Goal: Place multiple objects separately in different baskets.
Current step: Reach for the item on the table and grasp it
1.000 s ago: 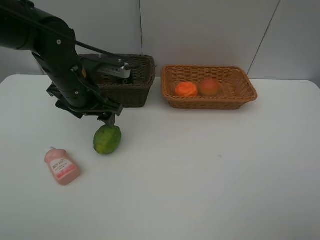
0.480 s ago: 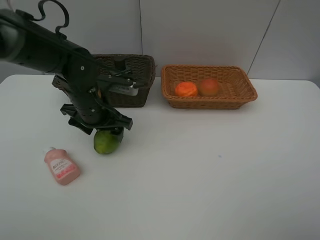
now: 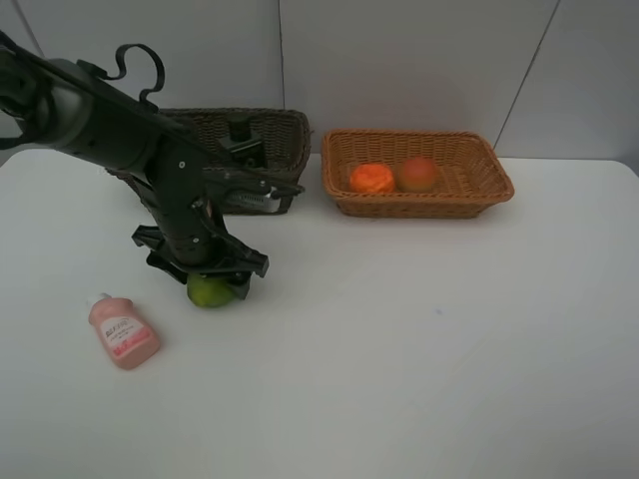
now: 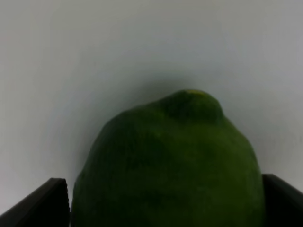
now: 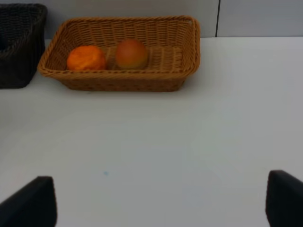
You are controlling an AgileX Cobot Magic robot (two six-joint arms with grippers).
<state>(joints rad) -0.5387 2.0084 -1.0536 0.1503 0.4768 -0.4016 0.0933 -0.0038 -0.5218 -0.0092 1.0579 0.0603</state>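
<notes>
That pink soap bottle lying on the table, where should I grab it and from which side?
I'd take the pink soap bottle across the middle of its body, on its two long edges, coming straight down from above. It lies flat on the table, label up, so its broad faces cannot be pinched.

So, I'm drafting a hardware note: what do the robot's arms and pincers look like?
The left arm is matte black with rounded joint housings, a black cable curling above it and a silvery plate near the wrist. The left pincer has flat black fingers. Of the right pincer only two black fingertips show.
</notes>
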